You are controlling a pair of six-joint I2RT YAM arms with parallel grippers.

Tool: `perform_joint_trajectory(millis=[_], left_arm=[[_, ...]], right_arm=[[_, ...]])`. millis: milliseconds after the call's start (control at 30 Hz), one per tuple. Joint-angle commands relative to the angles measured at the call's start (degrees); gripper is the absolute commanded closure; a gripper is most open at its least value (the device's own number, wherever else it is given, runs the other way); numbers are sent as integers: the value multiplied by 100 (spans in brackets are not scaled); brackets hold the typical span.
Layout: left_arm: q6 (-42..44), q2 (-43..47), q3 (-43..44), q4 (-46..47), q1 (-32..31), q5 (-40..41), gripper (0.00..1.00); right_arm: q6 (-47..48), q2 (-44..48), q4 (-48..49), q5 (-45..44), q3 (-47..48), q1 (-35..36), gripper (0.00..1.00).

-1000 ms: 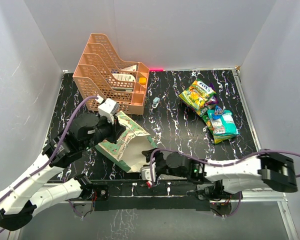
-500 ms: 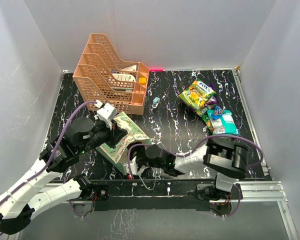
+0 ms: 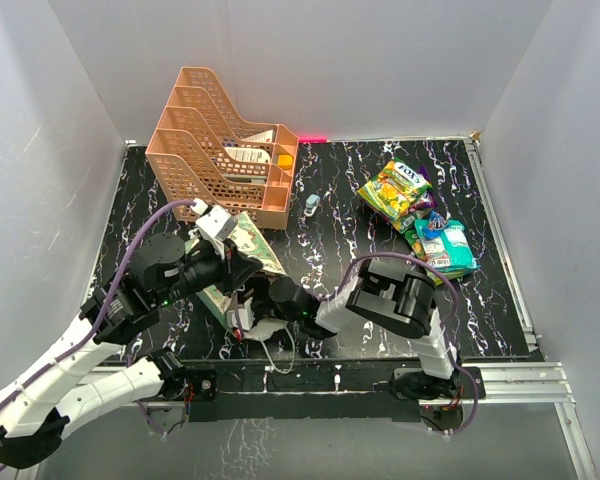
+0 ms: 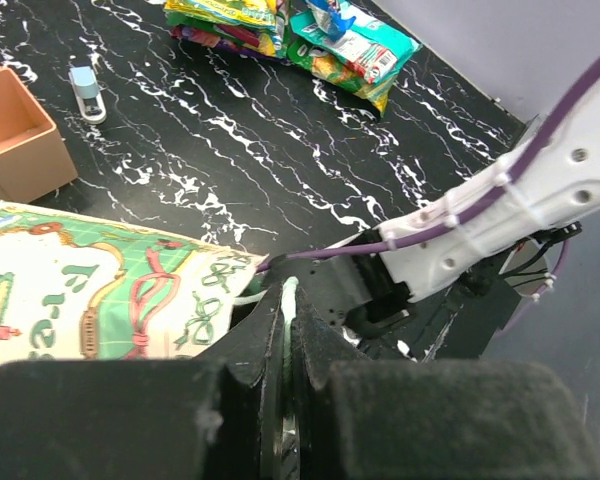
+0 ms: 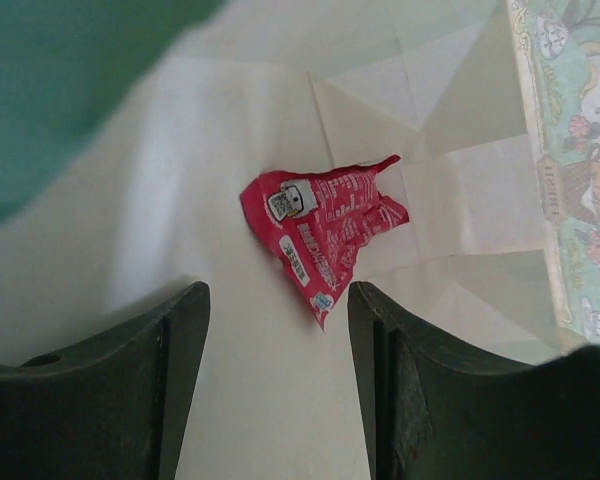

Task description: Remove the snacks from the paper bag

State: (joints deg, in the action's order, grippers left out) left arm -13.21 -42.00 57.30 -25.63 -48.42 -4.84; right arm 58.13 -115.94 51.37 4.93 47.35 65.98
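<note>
The mint-green paper bag (image 3: 248,243) lies on its side near the left front of the table, mouth toward the front. My left gripper (image 3: 230,272) is shut on the bag's upper mouth edge (image 4: 285,297) and holds it open. My right gripper (image 5: 277,305) is open inside the bag, whose inside is cream (image 5: 230,140). A red-pink snack packet (image 5: 325,228) lies just ahead, its tip between my fingertips. In the top view my right gripper is hidden in the bag's mouth. Several snacks (image 3: 395,190) lie in a pile at the back right, with a teal one (image 3: 445,245).
The orange lattice tray rack (image 3: 220,150) stands at the back left, close behind the bag. A small pale blue-white object (image 3: 312,205) lies beside it, also in the left wrist view (image 4: 85,88). A white string handle (image 3: 277,352) trails at the front edge.
My right arm has swung left along the front edge and pushed its gripper into the bag's mouth. My left gripper still holds the bag's edge, and the bag has shifted slightly.
</note>
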Motion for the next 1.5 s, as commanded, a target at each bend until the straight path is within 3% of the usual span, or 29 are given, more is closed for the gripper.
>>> perform_joint_trajectory(millis=[0, 500, 867, 933, 1033, 1267, 1467], left_arm=[[-195, -87, 40, 453, 17, -450, 100], [-744, -503, 104, 749, 16, -1212, 100], [-763, -708, 133, 525, 17, -1506, 100], [-747, -659, 105, 508, 17, -1406, 100], [-714, -565, 60, 443, 15, -1190, 100], [-713, -156, -148, 134, 20, -203, 100], [-783, 201, -322, -3, 18, 736, 100]], right_arm=[[-179, -398, 730, -55, 499, -65, 40], [-405, -1372, 686, 108, 1777, -505, 34], [-644, -2028, 289, -6, 2799, -669, 41], [-807, -1949, 290, -19, 2732, -697, 45], [-830, -1764, 339, -66, 2492, -709, 64], [-998, -977, 455, -126, 1648, -709, 91], [-1392, -243, 601, 11, 784, -647, 93]])
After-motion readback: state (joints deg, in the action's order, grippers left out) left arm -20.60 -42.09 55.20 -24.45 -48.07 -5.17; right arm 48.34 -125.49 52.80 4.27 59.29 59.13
